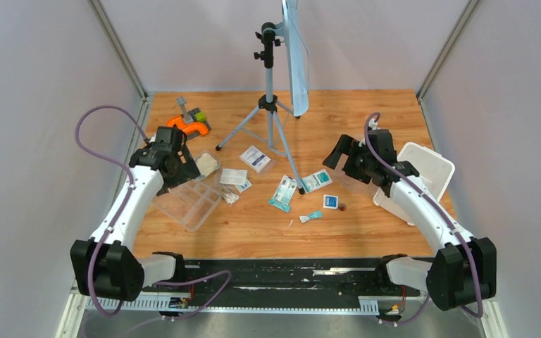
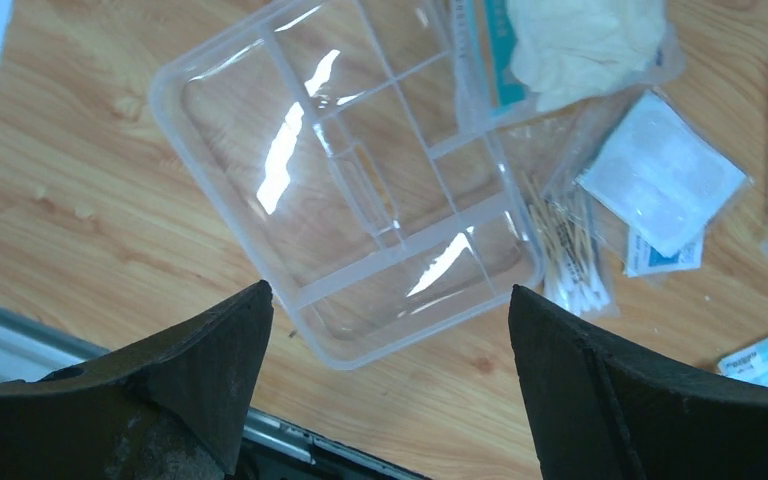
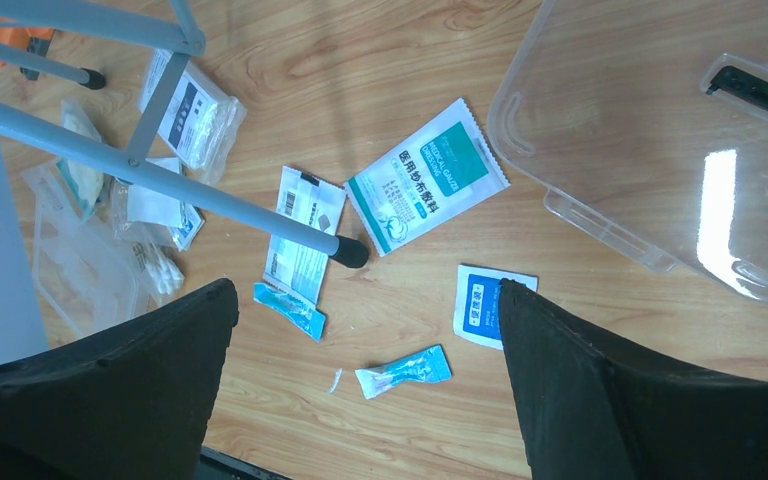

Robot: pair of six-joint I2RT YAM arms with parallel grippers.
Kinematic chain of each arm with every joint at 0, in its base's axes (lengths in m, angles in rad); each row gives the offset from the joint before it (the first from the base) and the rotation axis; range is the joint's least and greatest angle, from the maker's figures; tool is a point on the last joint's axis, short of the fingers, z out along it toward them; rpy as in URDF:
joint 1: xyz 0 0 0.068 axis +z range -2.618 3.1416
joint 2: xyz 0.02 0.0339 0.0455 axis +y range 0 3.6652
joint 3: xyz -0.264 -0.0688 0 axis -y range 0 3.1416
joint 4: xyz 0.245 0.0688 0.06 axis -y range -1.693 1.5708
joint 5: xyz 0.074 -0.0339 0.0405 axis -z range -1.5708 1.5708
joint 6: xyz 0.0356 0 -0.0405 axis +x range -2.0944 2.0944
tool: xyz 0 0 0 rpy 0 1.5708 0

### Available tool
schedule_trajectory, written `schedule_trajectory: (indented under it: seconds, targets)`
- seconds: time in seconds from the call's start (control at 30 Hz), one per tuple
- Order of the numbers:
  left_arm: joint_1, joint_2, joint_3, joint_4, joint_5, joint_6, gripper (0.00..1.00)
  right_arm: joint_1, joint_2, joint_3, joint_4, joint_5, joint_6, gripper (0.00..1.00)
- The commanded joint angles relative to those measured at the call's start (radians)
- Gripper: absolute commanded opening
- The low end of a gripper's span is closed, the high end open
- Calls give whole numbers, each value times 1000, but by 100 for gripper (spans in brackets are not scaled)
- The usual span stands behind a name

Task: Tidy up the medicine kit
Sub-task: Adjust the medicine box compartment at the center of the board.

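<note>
On the wooden table, left side: clear plastic divided tray (image 2: pixel 350 190) lies flat, and every compartment looks empty.
Tub: white rounded-corner plastic tub (image 1: pixel 423 169) sits at the right edge behind the right arm, and nothing shows inside it.
Lid: clear lid with black handle (image 3: pixel 660 150) is off the tub and lies on the wood near the packets.
Packets: white-and-teal gauze packet (image 3: pixel 427 175), small blue-and-white square packet (image 3: pixel 485 305) and small teal sachet (image 3: pixel 405 370) lie loose mid-table. A bag of cotton swabs (image 2: pixel 570 250) and a white gauze pad (image 2: pixel 660 175) lie just beside the tray.
Left gripper (image 2: pixel 390 300): hovers over the tray with fingers spread wide, holding nothing.
Right gripper (image 3: pixel 370 295): hangs above the loose packets with fingers spread wide, empty.
Progress: apparently at the very start, with nothing sorted. Left to do are packets into compartments, tray into tub and lid clipped on.
Surroundings: grey tripod (image 1: pixel 271 105) stands among the packets, and an orange-and-grey tool (image 1: pixel 189 123) lies at the far left.
</note>
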Motion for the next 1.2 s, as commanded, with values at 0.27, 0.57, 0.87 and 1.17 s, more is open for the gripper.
schedule_trajectory:
  seconds: [0.27, 0.57, 0.87, 1.17]
  targets:
    - [134, 65, -84, 13, 9, -161, 86, 16, -45, 25, 28, 47, -15, 100]
    - [134, 79, -308, 242, 176, -231, 83, 15, -49, -2, 31, 47, -13, 100]
    - [131, 51, -353, 322, 278, -191, 83, 15, -33, 0, 34, 40, -8, 100]
    - [1, -21, -389, 268, 373, -219, 83, 15, -26, -3, 38, 38, 0, 100]
